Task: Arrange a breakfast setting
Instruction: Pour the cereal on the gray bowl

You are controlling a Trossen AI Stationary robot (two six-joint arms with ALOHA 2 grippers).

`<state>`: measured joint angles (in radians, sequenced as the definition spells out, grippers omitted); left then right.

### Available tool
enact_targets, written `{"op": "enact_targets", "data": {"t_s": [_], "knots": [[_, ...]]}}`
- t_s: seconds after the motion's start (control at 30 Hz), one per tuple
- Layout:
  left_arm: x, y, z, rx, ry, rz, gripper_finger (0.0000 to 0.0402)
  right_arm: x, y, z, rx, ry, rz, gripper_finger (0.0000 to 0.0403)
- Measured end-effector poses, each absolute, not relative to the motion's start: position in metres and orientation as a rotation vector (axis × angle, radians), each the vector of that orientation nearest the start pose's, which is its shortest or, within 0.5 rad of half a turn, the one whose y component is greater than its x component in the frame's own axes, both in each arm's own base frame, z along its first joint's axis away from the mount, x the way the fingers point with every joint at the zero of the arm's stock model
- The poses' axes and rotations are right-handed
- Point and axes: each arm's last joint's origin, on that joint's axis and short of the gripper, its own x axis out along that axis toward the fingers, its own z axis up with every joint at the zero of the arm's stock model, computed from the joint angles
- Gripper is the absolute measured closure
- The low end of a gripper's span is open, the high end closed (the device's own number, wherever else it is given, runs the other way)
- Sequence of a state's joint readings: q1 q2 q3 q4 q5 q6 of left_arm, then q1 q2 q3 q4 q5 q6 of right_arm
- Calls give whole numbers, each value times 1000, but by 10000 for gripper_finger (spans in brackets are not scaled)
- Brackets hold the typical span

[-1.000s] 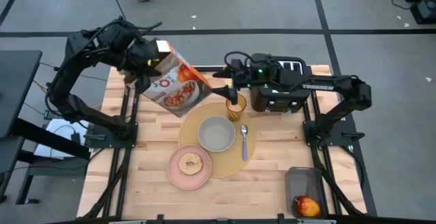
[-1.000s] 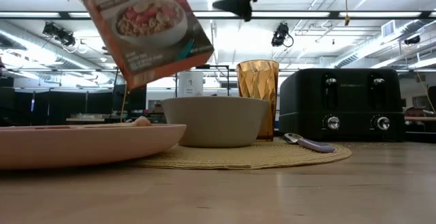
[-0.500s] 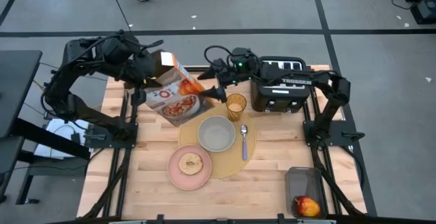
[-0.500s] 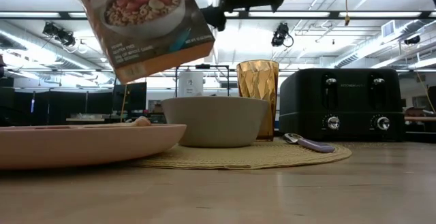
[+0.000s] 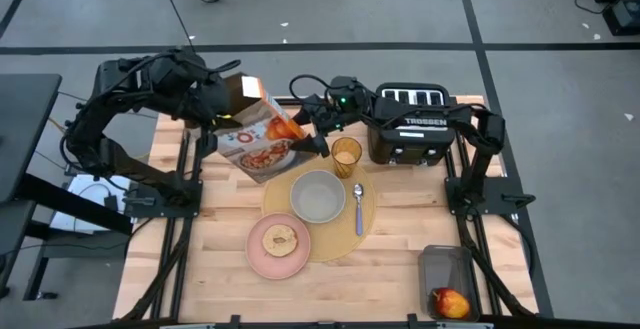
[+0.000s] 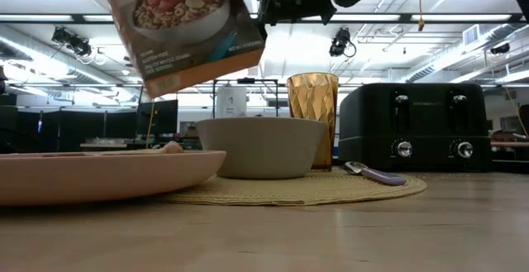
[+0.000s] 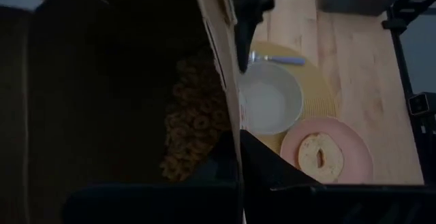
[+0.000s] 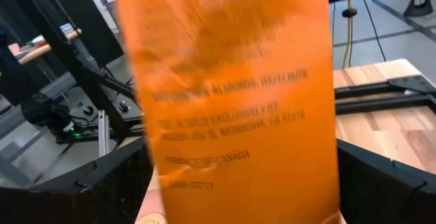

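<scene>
My left gripper (image 5: 222, 104) is shut on the open top of the orange cereal box (image 5: 262, 135), which it holds tilted in the air over the table's far left. My right gripper (image 5: 308, 134) is open, with its fingers on either side of the box's lower end (image 8: 238, 115). The grey bowl (image 5: 318, 196), the amber tumbler (image 5: 346, 155) and the blue-handled spoon (image 5: 359, 211) rest on the round tan placemat (image 5: 335, 244). The bagel half (image 5: 279, 239) lies on the pink plate (image 5: 255, 254). The red apple (image 5: 450, 301) lies in a dark tray at the near right. My left gripper pinches one wall of the box's open top (image 7: 228, 108), one finger inside the box and one outside. The box hangs tilted below the fingers, clear of the table, with cereal (image 7: 191, 129) showing inside. My right gripper: I cannot tell whether its fingers (image 8: 116, 176) touch the box's sides.
The black toaster (image 5: 410, 139) stands at the far right, just right of the tumbler. The dark tray (image 5: 445, 269) sits at the near right corner. Bare wood shows at the near left and between the placemat and the tray.
My right gripper has gone from above the tumbler toward the table's left, up to the box's lower end. My left gripper has shifted a little toward the near side with the box, which stays tilted and clear of the table.
</scene>
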<state>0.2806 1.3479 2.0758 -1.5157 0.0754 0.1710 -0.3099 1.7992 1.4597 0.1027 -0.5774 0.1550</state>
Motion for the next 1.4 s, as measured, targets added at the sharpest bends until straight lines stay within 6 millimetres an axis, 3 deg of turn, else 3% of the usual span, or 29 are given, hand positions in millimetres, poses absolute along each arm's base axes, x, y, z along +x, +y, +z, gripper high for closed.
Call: {"op": "enact_targets", "data": {"t_s": [0.23, 0.57, 0.7, 0.9, 1.07, 1.27, 1.4], "knots": [[174, 48, 499, 25, 782, 116, 400, 406, -112, 315, 275, 227, 258, 16], [181, 50, 499, -2, 764, 130, 387, 406, -111, 315, 272, 222, 272, 166], [174, 48, 504, -22, 727, 146, 361, 407, -110, 317, 262, 200, 275, 185], [147, 42, 527, -29, 626, 193, 280, 407, -110, 319, 263, 182, 276, 186], [104, 32, 553, -21, 499, 282, 191, 403, -110, 329, 283, 142, 267, 187], [59, 20, 558, -110, 356, 369, 129, 382, -103, 375, 281, -33, 277, 187], [57, 20, 548, -187, 329, 392, 122, 358, -97, 409, 264, -143, 238, 188]]}}
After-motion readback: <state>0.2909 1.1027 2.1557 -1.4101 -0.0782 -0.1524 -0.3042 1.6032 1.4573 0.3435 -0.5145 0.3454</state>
